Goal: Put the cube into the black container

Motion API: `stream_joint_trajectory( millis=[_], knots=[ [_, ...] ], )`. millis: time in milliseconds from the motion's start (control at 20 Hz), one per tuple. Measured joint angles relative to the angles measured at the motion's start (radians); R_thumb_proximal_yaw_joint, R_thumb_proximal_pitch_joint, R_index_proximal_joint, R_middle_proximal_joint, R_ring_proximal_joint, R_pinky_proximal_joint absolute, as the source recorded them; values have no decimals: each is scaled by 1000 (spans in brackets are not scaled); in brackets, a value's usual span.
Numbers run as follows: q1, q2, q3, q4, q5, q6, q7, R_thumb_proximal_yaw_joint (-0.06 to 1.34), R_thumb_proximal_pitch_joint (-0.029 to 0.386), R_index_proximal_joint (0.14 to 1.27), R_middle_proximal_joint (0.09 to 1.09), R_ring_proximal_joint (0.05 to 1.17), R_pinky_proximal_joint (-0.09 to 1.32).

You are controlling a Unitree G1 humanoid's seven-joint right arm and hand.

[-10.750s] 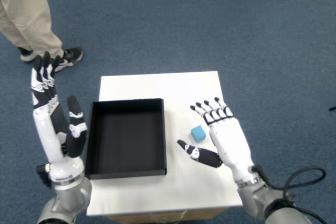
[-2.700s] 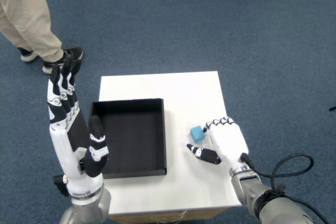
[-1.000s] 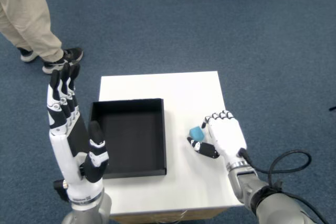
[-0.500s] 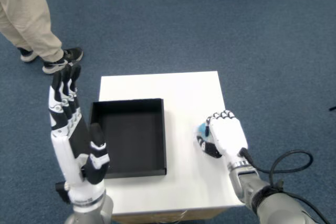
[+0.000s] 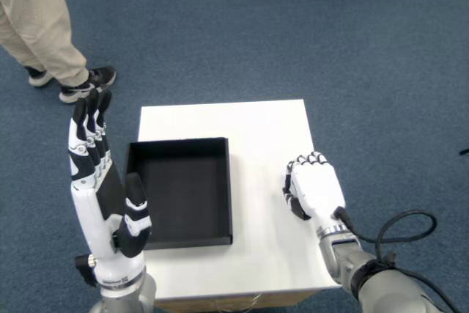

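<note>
Fingers of my right hand curl together over the spot to the right of the black container, on the white table. No blue cube shows anywhere, so I judge it sits hidden inside my curled grip, though I cannot tell for certain that I am clamping it. My knuckles face up, likely to shield and trap the cube against the palm. The container is empty, open side up, ready to receive it. My left hand stands raised with flat fingers, its thumb overlapping the container's left edge in view.
</note>
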Motion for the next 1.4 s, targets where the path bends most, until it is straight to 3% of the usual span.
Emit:
stream_joint_trajectory(
  millis=[100,150,200,250,300,750,1400],
  knots=[
    [0,0,0,0,0,-1,-5,1115,126,1054,497,357,242],
    [0,0,0,0,0,-2,-5,969,113,861,500,364,250],
    [0,-1,0,0,0,-2,-5,627,46,615,474,370,257],
    [1,-1,0,0,0,-2,-5,409,-12,465,430,372,260],
    [2,-1,0,0,0,-2,-5,302,-29,402,402,370,259],
    [2,1,-15,0,22,3,-4,331,-21,430,371,335,219],
    [19,-61,-21,0,43,3,58,405,-21,444,359,311,168]
  ],
)
